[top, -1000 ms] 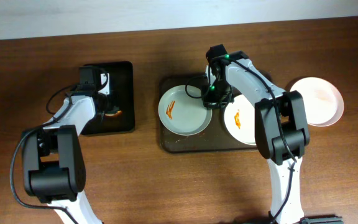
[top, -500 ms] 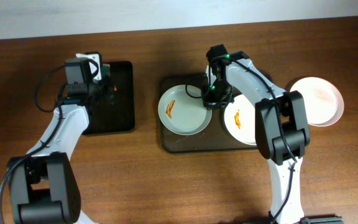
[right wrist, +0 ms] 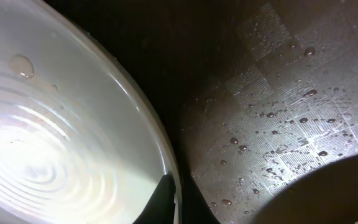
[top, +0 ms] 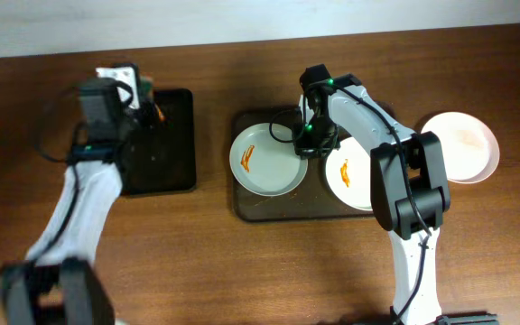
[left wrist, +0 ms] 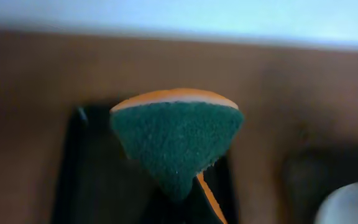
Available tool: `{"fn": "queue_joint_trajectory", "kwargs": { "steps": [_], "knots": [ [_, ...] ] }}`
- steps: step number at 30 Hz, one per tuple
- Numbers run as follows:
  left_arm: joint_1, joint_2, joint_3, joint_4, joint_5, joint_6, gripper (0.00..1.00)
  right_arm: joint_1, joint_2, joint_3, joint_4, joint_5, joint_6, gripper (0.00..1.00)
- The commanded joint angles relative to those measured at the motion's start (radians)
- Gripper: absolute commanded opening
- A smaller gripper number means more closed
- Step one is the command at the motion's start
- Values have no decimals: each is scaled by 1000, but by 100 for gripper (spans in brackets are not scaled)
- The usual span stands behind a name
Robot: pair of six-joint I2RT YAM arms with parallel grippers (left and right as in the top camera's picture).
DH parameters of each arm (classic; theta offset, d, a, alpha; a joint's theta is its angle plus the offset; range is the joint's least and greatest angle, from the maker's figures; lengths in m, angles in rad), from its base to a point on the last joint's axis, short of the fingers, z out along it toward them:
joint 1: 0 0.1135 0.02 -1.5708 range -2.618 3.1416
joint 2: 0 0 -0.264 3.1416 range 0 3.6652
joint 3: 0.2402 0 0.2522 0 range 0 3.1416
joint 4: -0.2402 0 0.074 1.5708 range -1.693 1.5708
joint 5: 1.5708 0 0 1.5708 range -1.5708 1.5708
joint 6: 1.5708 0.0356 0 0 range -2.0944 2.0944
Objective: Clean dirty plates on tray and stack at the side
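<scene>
My left gripper [top: 139, 97] is raised over the far end of the black sponge tray [top: 171, 153] and is shut on a green and orange sponge [left wrist: 176, 140]. A white plate [top: 264, 167] with an orange smear lies on the left of the dark wet tray [top: 269, 206]. My right gripper [top: 308, 136] is shut on this plate's right rim; one black fingertip [right wrist: 160, 198] lies on the plate [right wrist: 61, 143] inside the rim. A second smeared plate [top: 346, 176] lies on the tray's right, partly under my right arm.
A white plate [top: 463, 144] with faint pinkish marks sits on the wooden table right of the tray. The tray floor [right wrist: 278, 118] is wet with droplets. The table's back edge meets a pale wall close behind the sponge tray.
My left arm has risen from the black tray with the sponge in it and moved toward the back left. My right arm and the plates have not moved.
</scene>
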Motion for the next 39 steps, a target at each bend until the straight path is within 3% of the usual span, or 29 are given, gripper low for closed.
{"fn": "queue_joint_trajectory", "kwargs": {
  "steps": [1, 4, 7, 12, 14, 18, 25, 28, 31, 33, 39],
  "knots": [
    [4, 146, -22, -19, -5, 6, 0, 16, 68, -48, 2, 39, 12, 4],
    [4, -28, -13, -38, 16, 5, 0, 16, 68, -48, 3, 39, 12, 5],
    [5, 90, -13, -47, -39, 5, 0, 16, 68, -48, 3, 40, 12, 5],
    [0, -81, -12, -88, -27, 5, 0, 16, 68, -58, 10, 31, 13, 4],
    [-7, -95, -12, -162, 132, 5, 0, 8, 67, -36, -50, 32, 13, 4],
    [-31, -95, -12, -207, 198, 5, 0, -39, 67, 43, -153, 45, 13, 4],
    [-152, -90, -12, -214, 205, 5, 0, -58, 68, 47, -169, 105, 46, 4],
    [-217, -31, -12, -205, 204, -32, 0, -8, 68, 43, -134, 105, 47, 6],
    [-262, 101, -12, -151, 219, -247, 0, 16, 68, 22, -98, 104, 47, 7],
    [-307, 170, -12, -76, 286, -251, 0, 17, 68, -19, -55, 104, 47, 7],
    [-446, 265, -12, 26, 245, -285, 0, 17, 68, -37, -45, 103, 47, 7]
  ]
}}
